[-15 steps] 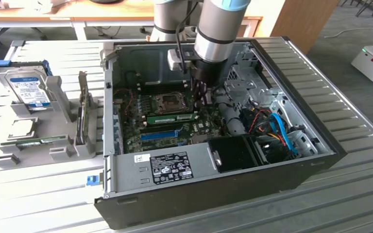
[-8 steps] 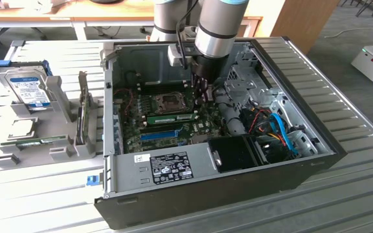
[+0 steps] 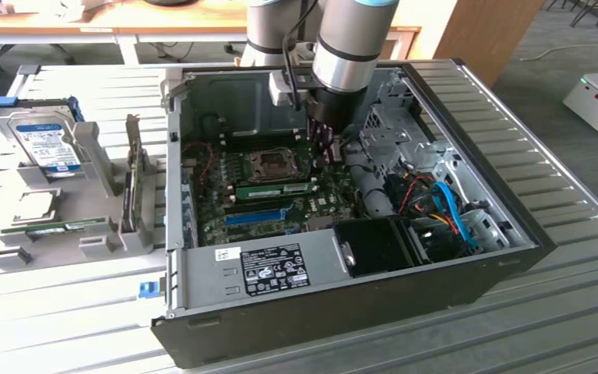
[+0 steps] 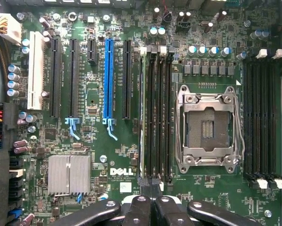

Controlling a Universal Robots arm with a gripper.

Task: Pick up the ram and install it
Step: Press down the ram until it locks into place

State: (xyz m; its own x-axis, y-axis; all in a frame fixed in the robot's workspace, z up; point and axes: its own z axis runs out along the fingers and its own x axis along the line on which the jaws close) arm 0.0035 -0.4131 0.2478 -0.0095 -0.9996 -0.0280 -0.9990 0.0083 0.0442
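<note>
The arm's upper links are cut off at the top edge of the exterior view; a silver cylindrical link descends into the open computer case (image 3: 507,234), and the gripper (image 3: 325,148) hangs in the upper centre of the case, its black body hiding the board area behind it. In the wrist view the gripper (image 4: 153,207) shows at the bottom centre of the frame as black, glossy linkage arms, with the jaws brought together and nothing visibly between them.

The ram (image 3: 276,189) lies seated in a slot on the motherboard (image 4: 211,37), at the centre of the exterior view, just below the CPU socket (image 3: 274,164); it is a long, thin green stick. In the wrist view the ram (image 4: 141,108) appears edge-on as a narrow strip at the centre of the frame, beside empty black slots, directly above the jaws; its label cannot be made out.

The socket has a bare metal frame. A finned silver heatsink (image 4: 69,174) sits at lower left of the wrist view, and a blue expansion slot (image 4: 107,80) stands upper centre-left.

At the left of the exterior view, a grey holder (image 3: 81,195) on the ribbed metal surface (image 3: 60,312) carries a hard drive (image 3: 47,144) with a blue label.
</note>
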